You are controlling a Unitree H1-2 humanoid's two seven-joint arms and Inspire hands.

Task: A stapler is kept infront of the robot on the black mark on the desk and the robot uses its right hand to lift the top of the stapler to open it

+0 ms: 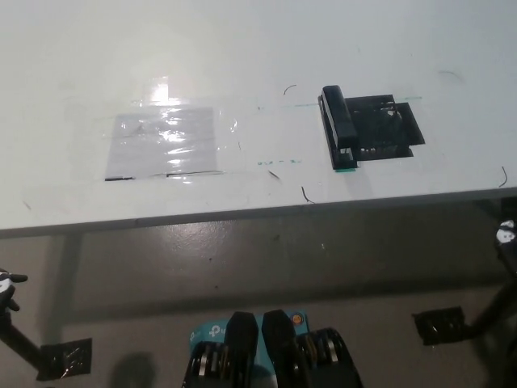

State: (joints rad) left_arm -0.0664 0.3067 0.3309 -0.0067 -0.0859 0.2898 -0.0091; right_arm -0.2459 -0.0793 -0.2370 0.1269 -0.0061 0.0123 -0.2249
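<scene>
Open table around the stapler

The stapler [339, 127] is left unobstructed on every side on the table [242, 48]; only flat black tape [388, 128] and a clear film patch [166, 144] are found there. No fingers are seen above the table.

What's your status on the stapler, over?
Stapler shut, on left edge of black mark, untouched. Right hand low at right edge, off the desk; left hand low at left edge. Clear taped sheet lies well aside; path open.
</scene>
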